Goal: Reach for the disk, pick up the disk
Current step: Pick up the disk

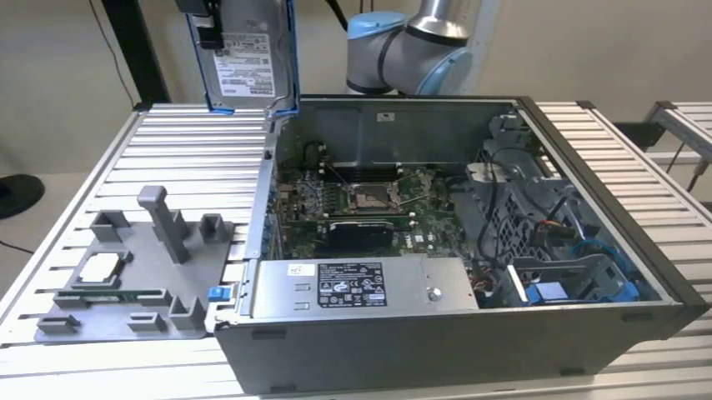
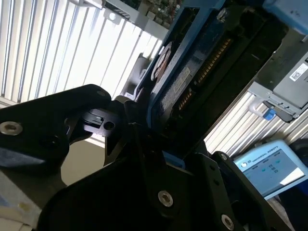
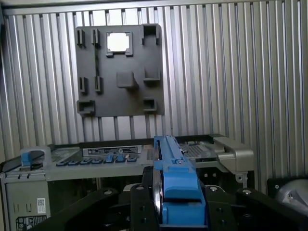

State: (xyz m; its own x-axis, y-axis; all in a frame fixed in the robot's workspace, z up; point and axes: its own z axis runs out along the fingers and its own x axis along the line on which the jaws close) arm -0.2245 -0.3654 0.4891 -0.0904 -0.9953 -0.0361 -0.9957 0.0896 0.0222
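the disk (image 1: 247, 58) is a flat rectangular plate of silver-grey metal with a white printed label, and a blue plastic bracket frames its edges. in the exterior view it hangs upright in the air, above the corner of the open computer case (image 1: 445, 350) that lies at the exterior view's upper left, well apart from the worktop (image 1: 189, 158). the hand (image 3: 178, 195) is closed on the disk. in the first wrist view, black matte fingers (image 3: 142, 207) press the blue bracket from both sides. in the second wrist view, black parts with round screw heads clamp it as well.

the worktop is made of pale metal slats with narrow grooves between them, so it looks ribbed. on it stands one case of dark grey sheet metal with its side open. inside are a green circuit board (image 1: 356, 200) and a grey box (image 1: 423, 287) that carries a black-and-white label. beside the case lies one grey plastic fixture plate (image 1: 145, 287) with raised blocks and pockets, and one small square silver chip (image 1: 98, 268) sits in it. behind are a plain beige wall (image 1: 67, 50) and one robot arm (image 1: 428, 50) with grey and pale blue joints.
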